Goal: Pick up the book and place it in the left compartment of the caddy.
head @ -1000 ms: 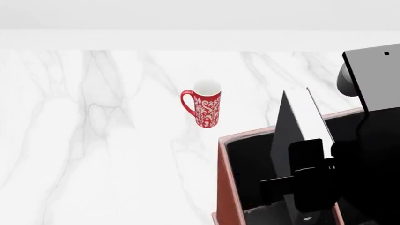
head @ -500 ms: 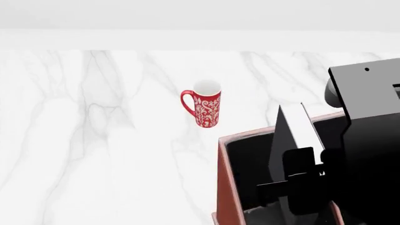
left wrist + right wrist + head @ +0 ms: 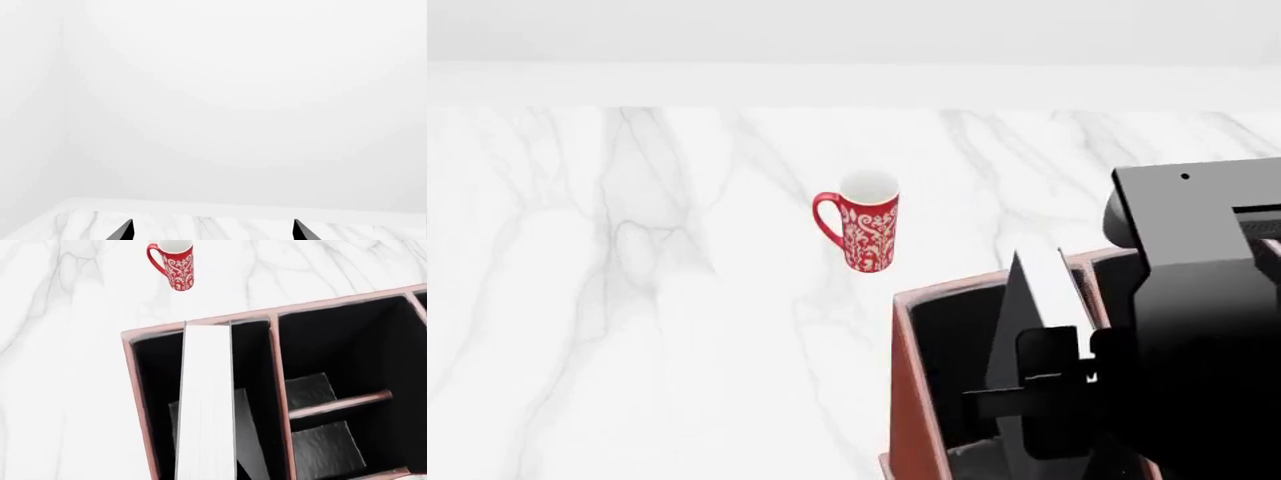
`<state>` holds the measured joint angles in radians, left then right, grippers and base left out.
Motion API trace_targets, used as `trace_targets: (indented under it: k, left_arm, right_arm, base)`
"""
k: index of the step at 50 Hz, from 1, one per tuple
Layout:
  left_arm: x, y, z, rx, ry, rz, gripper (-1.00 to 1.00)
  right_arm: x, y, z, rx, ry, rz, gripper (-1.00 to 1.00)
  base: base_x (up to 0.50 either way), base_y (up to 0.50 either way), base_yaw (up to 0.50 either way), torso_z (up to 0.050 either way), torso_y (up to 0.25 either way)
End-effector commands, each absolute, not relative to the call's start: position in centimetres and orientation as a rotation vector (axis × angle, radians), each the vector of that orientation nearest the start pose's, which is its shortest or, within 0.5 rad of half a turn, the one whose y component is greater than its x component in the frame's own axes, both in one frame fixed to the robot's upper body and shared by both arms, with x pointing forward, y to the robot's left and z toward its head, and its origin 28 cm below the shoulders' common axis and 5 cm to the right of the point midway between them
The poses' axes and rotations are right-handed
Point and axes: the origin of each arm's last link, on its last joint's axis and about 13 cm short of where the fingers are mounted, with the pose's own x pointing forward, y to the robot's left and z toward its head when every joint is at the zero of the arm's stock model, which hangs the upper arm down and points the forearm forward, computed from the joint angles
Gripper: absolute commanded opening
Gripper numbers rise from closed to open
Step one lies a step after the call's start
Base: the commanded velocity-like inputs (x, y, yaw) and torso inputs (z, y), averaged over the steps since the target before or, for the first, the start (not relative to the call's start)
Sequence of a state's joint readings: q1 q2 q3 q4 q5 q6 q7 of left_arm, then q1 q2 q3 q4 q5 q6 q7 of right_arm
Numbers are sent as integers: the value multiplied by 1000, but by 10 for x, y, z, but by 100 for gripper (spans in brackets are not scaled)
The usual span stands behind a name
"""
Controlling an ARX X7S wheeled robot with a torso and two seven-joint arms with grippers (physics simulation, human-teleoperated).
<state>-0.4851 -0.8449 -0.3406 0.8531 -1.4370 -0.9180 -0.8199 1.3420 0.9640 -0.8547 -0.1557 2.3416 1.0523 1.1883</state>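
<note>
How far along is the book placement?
Done: the book is off the counter, edge-up over the caddy, aligned with its left compartment; its lower end looks already inside. In hand: the right end effector appears clamped on the book. Left: seat it on the compartment floor, release, retract. The left end effector is open and idle. The red mug is untouched.

Marble table [image 3: 627, 300] lay open left of the caddy [image 3: 130, 385]; only the red mug [image 3: 861, 230] stood there, well apart from it. The book [image 3: 207, 400] took up the middle of the left compartment [image 3: 250, 365], leaving wide gaps either side. The two smaller sections were unblocked.
</note>
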Motion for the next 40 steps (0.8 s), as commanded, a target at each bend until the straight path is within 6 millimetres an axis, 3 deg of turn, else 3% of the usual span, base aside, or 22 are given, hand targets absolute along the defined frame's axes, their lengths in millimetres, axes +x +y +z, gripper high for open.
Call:
trace_targets:
  k: [1,40]
  left_arm:
    - [169,282,264,-1,-250,75,100]
    - [169,282,263,1,-251,73,100]
  right_arm:
    - [233,-158,289,-46,722,104,-100]
    - [243,-154,259,-144,717,92,-100]
  base:
    - [0,0,0,0,0]
    - [0,0,0,0,1]
